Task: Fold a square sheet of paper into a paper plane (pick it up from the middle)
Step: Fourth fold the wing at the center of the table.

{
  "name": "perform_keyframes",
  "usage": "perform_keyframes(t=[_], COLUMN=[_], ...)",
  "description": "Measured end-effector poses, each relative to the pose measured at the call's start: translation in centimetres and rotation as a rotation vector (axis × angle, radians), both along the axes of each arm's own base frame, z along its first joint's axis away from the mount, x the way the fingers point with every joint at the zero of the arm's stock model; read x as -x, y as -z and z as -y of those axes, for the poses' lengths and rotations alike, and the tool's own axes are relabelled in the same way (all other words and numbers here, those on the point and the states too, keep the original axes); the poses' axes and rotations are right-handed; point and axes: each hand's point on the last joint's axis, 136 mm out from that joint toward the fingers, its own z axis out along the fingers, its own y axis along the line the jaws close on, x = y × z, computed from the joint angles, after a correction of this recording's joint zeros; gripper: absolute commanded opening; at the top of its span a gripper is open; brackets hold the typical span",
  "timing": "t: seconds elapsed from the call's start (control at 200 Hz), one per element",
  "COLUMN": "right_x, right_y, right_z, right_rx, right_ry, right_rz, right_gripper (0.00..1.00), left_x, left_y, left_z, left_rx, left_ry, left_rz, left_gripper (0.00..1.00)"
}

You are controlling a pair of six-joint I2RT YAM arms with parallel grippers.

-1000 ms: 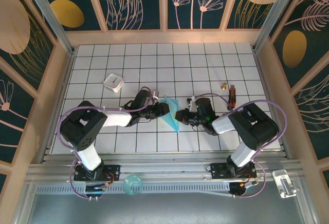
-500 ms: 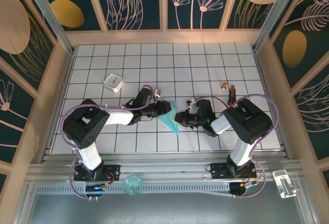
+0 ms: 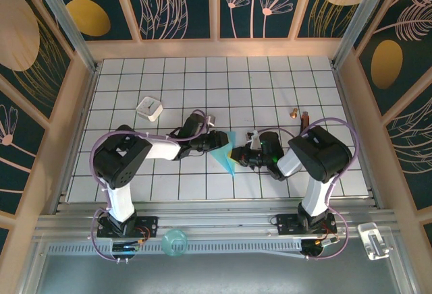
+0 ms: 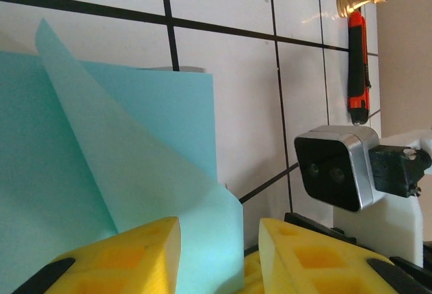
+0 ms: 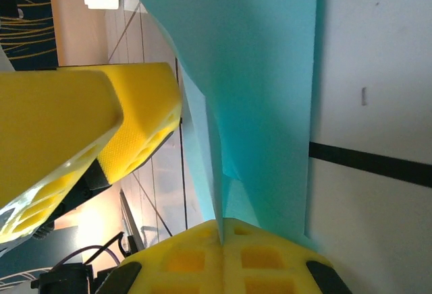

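The light-blue sheet of paper (image 3: 225,154), folded into a narrow pointed wedge, lies with a flap raised between my two grippers at mid-table. My right gripper (image 3: 235,154) is shut on its lower folded edge; in the right wrist view the paper (image 5: 263,92) rises from the pinched yellow pads (image 5: 221,232). My left gripper (image 3: 217,140) faces it from the left. In the left wrist view its jaws (image 4: 219,240) stand apart around a loose flap of the paper (image 4: 101,159), with a gap beside the right finger (image 4: 317,260).
A white square block (image 3: 149,109) lies at the back left. A brass pawn (image 3: 294,112) and a red-and-black utility knife lie at the right behind my right arm. A clear cup (image 3: 174,242) sits on the near rail.
My left gripper has slid right, closer against the paper. The right arm's elbow has swung left and back, its gripper holding the paper in nearly the same spot.
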Motion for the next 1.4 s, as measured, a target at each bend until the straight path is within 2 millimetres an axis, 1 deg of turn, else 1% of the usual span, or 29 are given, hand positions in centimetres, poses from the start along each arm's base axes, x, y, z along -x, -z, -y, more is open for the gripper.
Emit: perform_keyframes(t=[0.26,0.435,0.641,0.881,1.401], right_x=[0.1,0.1,0.1,0.1,0.2], right_y=[0.0,0.0,0.0,-0.3,-0.6], right_z=[-0.1,-0.1,-0.1,0.0,0.8], right_rx=[-0.007,-0.007,-0.007,-0.010,0.038], right_ry=[-0.007,-0.008,-0.007,-0.008,-0.009], right_rz=[-0.003,-0.004,-0.004,-0.001,0.005], right_gripper=[0.01,0.02,0.07,0.15,0.21], left_x=[-0.2,-0.3,-0.4,-0.4,-0.4], left_y=[1.1,1.4,1.7,1.8,1.9], left_z=[0.3,0.3,0.2,0.1,0.1], left_rx=[-0.015,-0.027,-0.043,-0.052,-0.055], left_ry=[0.013,0.017,0.019,0.019,0.021], left_rz=[-0.009,-0.012,-0.010,-0.005,0.003], left_gripper=[0.36,0.36,0.34,0.33,0.32])
